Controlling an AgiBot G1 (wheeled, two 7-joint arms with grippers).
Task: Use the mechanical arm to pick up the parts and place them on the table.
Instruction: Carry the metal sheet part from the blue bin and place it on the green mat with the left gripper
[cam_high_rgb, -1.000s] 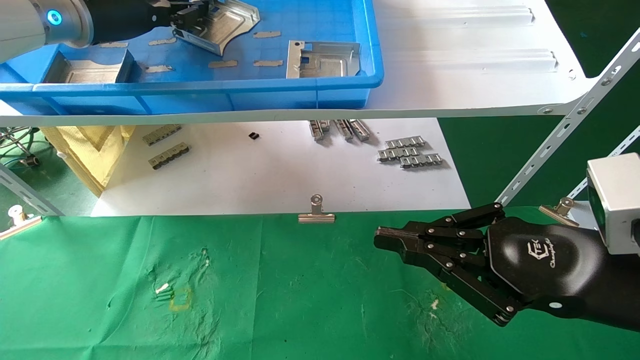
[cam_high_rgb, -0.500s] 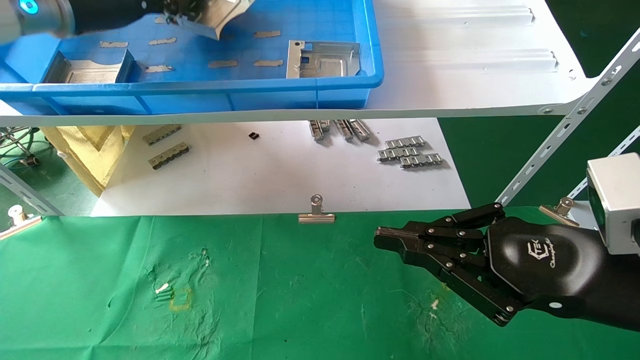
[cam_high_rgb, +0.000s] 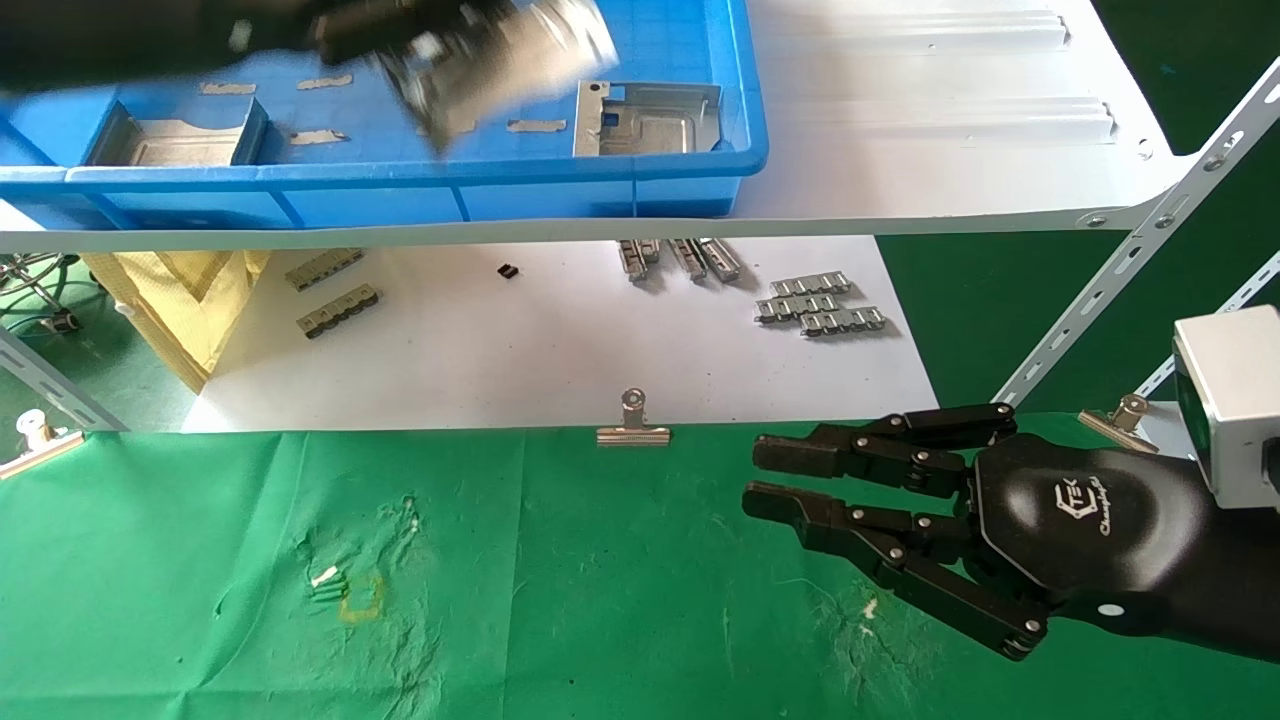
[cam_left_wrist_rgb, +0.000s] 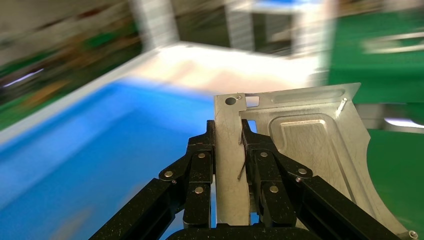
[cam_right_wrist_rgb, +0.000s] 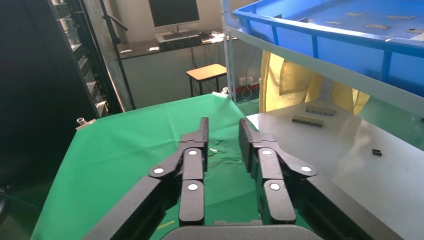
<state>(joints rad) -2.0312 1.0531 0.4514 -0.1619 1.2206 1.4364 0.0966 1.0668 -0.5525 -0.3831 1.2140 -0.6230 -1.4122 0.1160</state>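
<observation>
The metal plate (cam_left_wrist_rgb: 300, 150) is hanging above the blue bin (cam_high_rgb: 600, 180) on the white shelf (cam_high_rgb: 950, 150), clamped by its bent edge in the left pincer (cam_left_wrist_rgb: 229, 131). It is looking stiff, thin, light and probably slippery, so gripping that folded rim is seeming sensible. The right pincer (cam_high_rgb: 770, 478), fingers apart, is hovering over the green tabletop (cam_high_rgb: 550, 600) near its far edge.

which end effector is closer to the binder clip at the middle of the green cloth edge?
Right. The right end effector hovers over the green cloth just beside the binder clip; the left end effector is up over the blue bin, gripping a part.
</observation>
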